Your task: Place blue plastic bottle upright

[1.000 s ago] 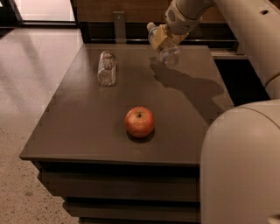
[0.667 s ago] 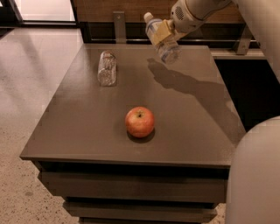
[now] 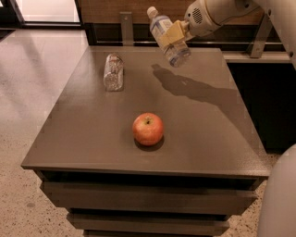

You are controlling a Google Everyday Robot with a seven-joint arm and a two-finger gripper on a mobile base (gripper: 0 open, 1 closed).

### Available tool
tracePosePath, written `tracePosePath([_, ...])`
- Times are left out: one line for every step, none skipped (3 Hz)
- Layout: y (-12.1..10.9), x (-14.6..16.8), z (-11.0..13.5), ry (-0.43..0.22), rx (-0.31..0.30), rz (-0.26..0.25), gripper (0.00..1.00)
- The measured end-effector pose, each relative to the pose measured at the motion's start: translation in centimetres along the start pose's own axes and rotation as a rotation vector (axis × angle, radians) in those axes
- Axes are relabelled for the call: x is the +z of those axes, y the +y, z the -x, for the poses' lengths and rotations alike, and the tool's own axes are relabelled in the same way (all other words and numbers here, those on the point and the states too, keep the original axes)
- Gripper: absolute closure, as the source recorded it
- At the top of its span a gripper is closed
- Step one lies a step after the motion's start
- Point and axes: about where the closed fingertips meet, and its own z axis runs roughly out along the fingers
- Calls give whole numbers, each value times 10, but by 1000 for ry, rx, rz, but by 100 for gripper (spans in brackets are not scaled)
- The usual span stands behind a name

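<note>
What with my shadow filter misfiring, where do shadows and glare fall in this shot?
Camera view: the claw, upper right of centre over the table's far side, grips the tilted labelled bottle; arm and bottle throw a dark shadow onto the table beneath; the apple has a small shadow at its base; the floor glares at top left.

The tan, flat-fingered gripper (image 3: 175, 33) sits at upper centre of the frame. To its right, a cream-white rounded wrist housing (image 3: 216, 10) carries a circular perforated grille (image 3: 199, 16). A smooth off-white curved shell (image 3: 280, 194) fills the lower right corner.
</note>
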Motion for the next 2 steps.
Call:
tracePosePath([0,1,0,0,2,-1,100])
tracePosePath([-2,-1,-2,-21,-67,12,100])
